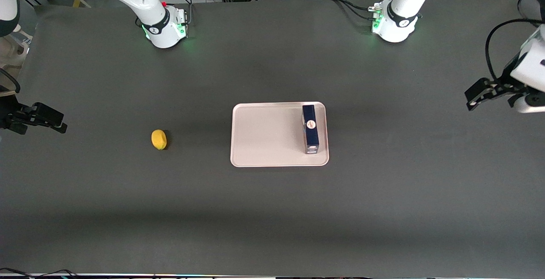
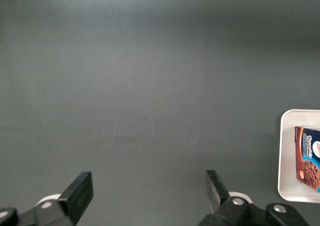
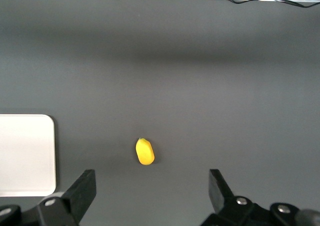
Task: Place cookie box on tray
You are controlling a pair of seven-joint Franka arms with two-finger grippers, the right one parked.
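Note:
The dark-blue cookie box [image 1: 311,129] stands on its narrow edge on the pale pinkish-white tray [image 1: 264,136], close to the tray's rim on the working arm's side. In the left wrist view the cookie box [image 2: 308,157] shows its brown cookie picture, resting inside the tray [image 2: 286,156]. My gripper [image 1: 477,96] hangs open far from the tray, toward the working arm's end of the table, holding nothing. In the wrist view the gripper [image 2: 149,186] spans bare table, fingers [image 2: 80,190] wide apart.
A small yellow rounded object [image 1: 159,139] lies on the dark table toward the parked arm's end, also seen as the yellow object [image 3: 145,151] in the right wrist view. The two arm bases [image 1: 394,23] stand at the table's edge farthest from the front camera.

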